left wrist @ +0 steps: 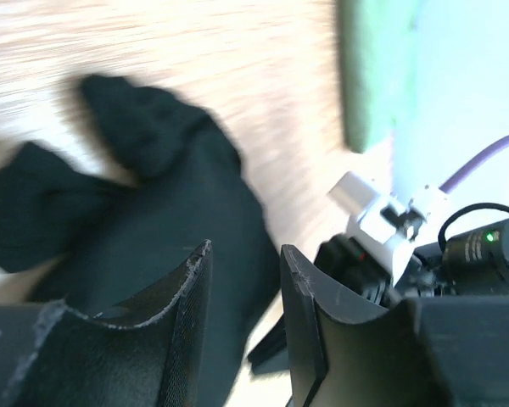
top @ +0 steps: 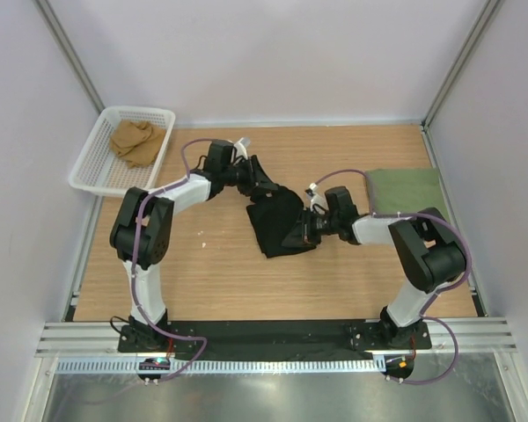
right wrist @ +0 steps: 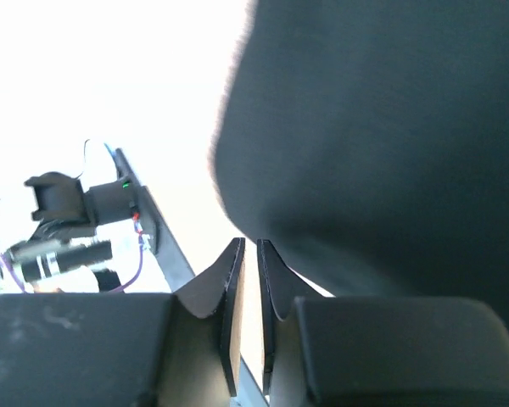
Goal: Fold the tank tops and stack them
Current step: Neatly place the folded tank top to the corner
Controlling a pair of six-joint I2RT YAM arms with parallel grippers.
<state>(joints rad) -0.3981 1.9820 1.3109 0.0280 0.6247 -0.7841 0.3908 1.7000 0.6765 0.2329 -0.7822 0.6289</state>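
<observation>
A black tank top (top: 278, 223) lies mostly smooth in the middle of the table, and in the left wrist view the black tank top (left wrist: 170, 195) fills the lower left. An olive green tank top (top: 406, 192) rests folded flat at the far right; a blurred edge of this green tank top (left wrist: 371, 72) shows in the left wrist view. My left gripper (top: 267, 188) hovers at the black top's upper edge; the left gripper (left wrist: 244, 254) is open, nothing between its fingers. My right gripper (top: 298, 235) is at the cloth's right edge. The right gripper (right wrist: 248, 243) stands a narrow slit apart, empty, with black cloth (right wrist: 382, 127) just beyond.
A white mesh basket (top: 92, 164) stands at the far left corner with a tan cloth (top: 137, 141) in it. White walls and metal posts close in the table on three sides. A black base rail (top: 273, 334) runs along the near edge.
</observation>
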